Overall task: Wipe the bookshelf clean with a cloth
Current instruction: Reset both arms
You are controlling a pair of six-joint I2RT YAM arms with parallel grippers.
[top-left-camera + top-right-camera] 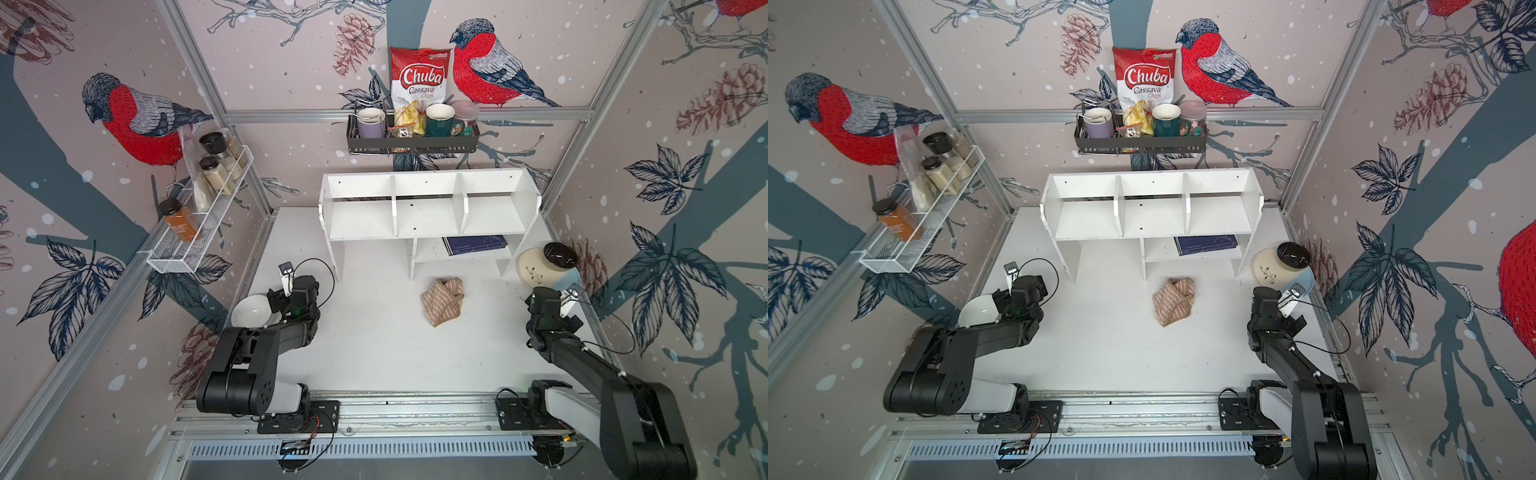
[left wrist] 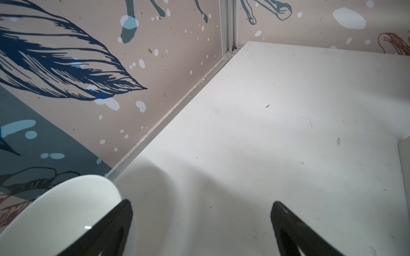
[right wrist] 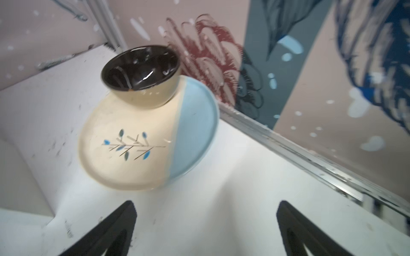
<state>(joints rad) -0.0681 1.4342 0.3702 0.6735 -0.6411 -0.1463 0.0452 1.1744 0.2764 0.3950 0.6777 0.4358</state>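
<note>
The white bookshelf (image 1: 428, 226) (image 1: 1150, 226) stands at the back of the table, its three upper compartments bare. The tan striped cloth (image 1: 443, 301) (image 1: 1174, 301) lies crumpled on the table just in front of the small lower shelf, and neither gripper touches it. My left gripper (image 2: 200, 206) is open over bare table at the left, well left of the cloth, with a white bowl beside one finger. My right gripper (image 3: 206, 205) is open and empty at the right, facing a plate, with the cloth off to its left. The cloth shows in neither wrist view.
A white bowl (image 1: 251, 311) (image 2: 66, 210) sits by the left wrist. A cream-and-blue plate (image 1: 534, 268) (image 3: 133, 144) carries a dark bowl (image 1: 560, 254) (image 3: 142, 73) right of the bookshelf. A blue book (image 1: 476, 245) lies on the lower shelf. A black rack (image 1: 411, 143) and a wire rack (image 1: 195, 245) hang on the walls.
</note>
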